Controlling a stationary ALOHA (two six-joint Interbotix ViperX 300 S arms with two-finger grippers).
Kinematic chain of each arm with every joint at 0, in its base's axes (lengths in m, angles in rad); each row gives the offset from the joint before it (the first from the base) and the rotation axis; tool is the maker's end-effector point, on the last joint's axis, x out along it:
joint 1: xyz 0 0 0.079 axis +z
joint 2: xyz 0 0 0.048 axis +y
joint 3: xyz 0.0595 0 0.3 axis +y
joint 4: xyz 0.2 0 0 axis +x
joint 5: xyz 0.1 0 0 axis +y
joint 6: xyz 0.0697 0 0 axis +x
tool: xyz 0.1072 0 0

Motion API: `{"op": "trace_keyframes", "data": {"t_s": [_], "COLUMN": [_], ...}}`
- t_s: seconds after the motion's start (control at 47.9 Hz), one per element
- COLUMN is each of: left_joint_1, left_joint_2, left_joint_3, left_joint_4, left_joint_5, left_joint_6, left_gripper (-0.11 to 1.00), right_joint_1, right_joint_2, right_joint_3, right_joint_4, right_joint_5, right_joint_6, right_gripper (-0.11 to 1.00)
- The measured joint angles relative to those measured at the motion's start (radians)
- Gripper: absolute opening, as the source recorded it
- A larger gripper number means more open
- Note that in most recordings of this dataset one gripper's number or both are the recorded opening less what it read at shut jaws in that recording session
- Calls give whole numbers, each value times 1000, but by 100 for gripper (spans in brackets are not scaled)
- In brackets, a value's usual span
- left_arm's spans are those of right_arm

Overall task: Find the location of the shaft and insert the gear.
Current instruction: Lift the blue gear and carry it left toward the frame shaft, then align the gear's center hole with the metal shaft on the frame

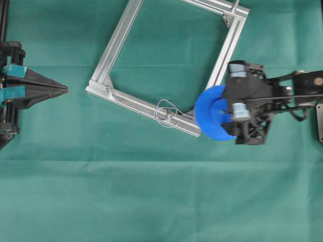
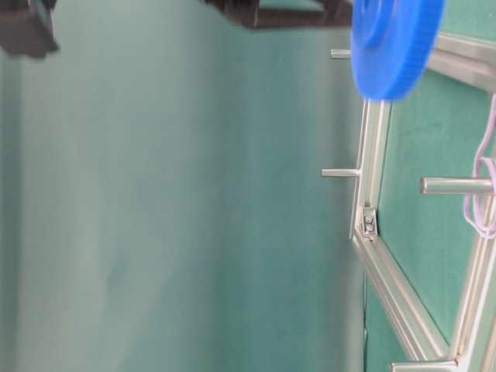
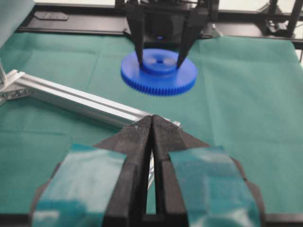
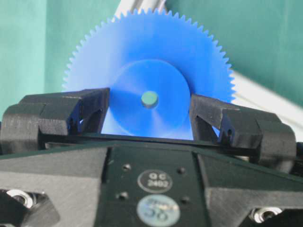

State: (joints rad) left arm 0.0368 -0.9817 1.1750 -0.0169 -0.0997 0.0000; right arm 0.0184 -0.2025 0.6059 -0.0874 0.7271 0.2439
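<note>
The blue toothed gear [image 1: 211, 112] hangs level above the right corner of the aluminium frame [image 1: 117, 46]. My right gripper [image 1: 222, 111] is shut on its raised hub [image 4: 149, 101], one finger on each side [image 4: 87, 111]. The left wrist view shows the gear [image 3: 158, 75] clear of the cloth. The shaft [image 1: 169, 115], a short silvery pin ringed by thin pale wire, stands on the frame's near bar, left of the gear. It shows as a horizontal pin [image 2: 457, 186] in the table-level view. My left gripper [image 1: 64, 89] is shut and empty at the far left.
Green cloth covers the table. Corner brackets with bolts [image 1: 108, 89] sit inside the frame's corners. Three other pins [image 2: 341, 173] stick up from the frame bars. A black plate [image 1: 320, 121] lies at the right edge.
</note>
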Motion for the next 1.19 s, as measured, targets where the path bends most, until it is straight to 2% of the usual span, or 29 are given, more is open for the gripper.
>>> {"op": "trace_keyframes", "data": {"t_s": [0.334,0.522,1.19], "left_joint_1": [0,0,0], "left_joint_2": [0,-9,-15], "left_joint_3": [0,0,-2], "left_joint_4": [0,0,0], "left_joint_5": [0,0,14], "left_joint_6": [0,0,0], "left_gripper": [1,1,1], "right_joint_1": [-28,-51,-54], "right_joint_2": [141,179,267], "right_joint_3": [-170,-227,-259], "right_joint_4": [-8,-8,-8], "right_joint_5": [2,5,-11], "right_joint_6": [-3,-5,-2], "right_gripper": [69,69,69]}}
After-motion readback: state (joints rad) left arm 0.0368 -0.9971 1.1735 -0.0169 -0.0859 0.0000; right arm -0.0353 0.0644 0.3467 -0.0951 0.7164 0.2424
